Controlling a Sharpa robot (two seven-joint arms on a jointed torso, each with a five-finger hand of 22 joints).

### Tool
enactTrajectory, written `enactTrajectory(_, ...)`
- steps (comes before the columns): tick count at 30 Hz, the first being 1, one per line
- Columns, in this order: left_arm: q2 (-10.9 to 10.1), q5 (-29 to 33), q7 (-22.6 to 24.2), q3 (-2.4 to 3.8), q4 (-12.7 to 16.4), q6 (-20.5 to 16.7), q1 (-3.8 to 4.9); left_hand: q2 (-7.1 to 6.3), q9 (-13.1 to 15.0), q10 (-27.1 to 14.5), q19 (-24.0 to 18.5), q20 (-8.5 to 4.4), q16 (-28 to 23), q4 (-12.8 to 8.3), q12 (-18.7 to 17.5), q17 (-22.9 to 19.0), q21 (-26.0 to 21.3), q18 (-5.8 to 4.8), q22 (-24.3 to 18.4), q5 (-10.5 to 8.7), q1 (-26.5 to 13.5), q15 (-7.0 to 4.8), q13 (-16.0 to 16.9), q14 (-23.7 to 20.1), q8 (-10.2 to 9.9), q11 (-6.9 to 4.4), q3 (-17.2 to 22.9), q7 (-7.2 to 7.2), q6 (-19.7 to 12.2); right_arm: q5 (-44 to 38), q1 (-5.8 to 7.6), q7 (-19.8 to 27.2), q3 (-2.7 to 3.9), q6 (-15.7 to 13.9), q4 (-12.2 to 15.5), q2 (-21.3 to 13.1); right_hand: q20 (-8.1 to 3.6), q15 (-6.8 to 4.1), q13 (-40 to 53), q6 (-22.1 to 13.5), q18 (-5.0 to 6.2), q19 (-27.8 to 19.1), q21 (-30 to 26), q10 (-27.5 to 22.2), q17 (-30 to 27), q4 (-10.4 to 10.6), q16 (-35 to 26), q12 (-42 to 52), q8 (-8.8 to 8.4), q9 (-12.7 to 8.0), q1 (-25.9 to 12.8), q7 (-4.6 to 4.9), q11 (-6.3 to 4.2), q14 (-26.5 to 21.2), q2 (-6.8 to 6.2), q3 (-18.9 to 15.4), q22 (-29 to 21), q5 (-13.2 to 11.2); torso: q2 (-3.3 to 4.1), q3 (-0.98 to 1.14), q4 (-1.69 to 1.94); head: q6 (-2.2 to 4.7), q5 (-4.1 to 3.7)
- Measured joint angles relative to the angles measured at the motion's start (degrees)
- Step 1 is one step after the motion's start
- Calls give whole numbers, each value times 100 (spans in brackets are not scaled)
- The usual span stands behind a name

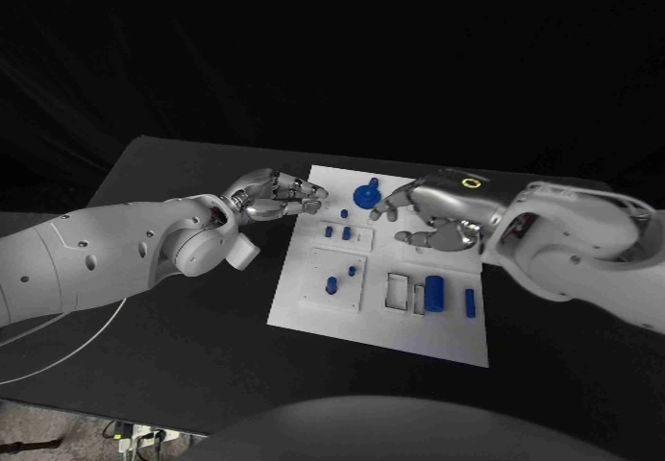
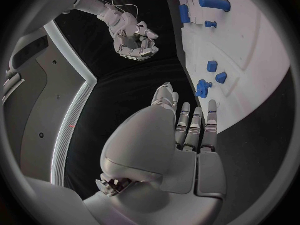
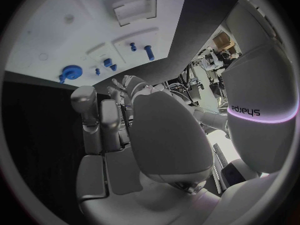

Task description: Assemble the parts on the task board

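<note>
Lying across the middle of the black table (image 1: 181, 336) was the white board (image 1: 312, 312), the largest thing there. Both white arms reached in over its far end. The left hand (image 1: 275, 198) hovered at the board's far left edge, fingers loosely curled and a little apart, with nothing in them. The right hand (image 1: 436, 213) hung over the far right part of the board, fingers bent downward; nothing could be seen in its grasp (the underside of the palm was hidden, so I cannot tell whether it was closed on anything).

Between the two hands, near the far edge, stood the blue gear (image 1: 366, 195), the biggest of the parts. Next in size came the long blue cylinder (image 1: 433, 293), lying in the near right area just beside a white rectangular frame (image 1: 398, 291), and a slimmer blue pin (image 1: 470, 303) to its right. A blue peg (image 1: 332, 284) sat on a raised white square plate (image 1: 332, 279). Two small blue pegs (image 1: 337, 231) stood side by side nearer the gear.
</note>
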Motion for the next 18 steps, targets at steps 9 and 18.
enactTrajectory(9,-248,6,139,0,257,-340,1,37,0,0,0,0,-61,0,0,-10,0,0,-63,282,143,-79,0,-118,0,0,0,0,0,946,566,220,-34,65,173,-821,-195,-245,-56,789,92,-232,-674,2138,-726,351,-678,501,529,379,-1322,156,-511,-145,504,-206,5,-543,-4,-57,-87,0,-52)
enactTrajectory(18,-206,12,217,0,293,-467,1,61,4,0,0,0,-61,0,0,-8,0,1,-77,337,167,-77,5,-117,0,0,0,21,21,2228,654,-1075,-53,1130,-392,-380,-586,-602,4148,1870,-363,1389,1859,4169,1484,358,1024,5713,619,403,-3745,-110,-841,1182,781,-1130,4,-1303,2,-71,-98,0,-235)
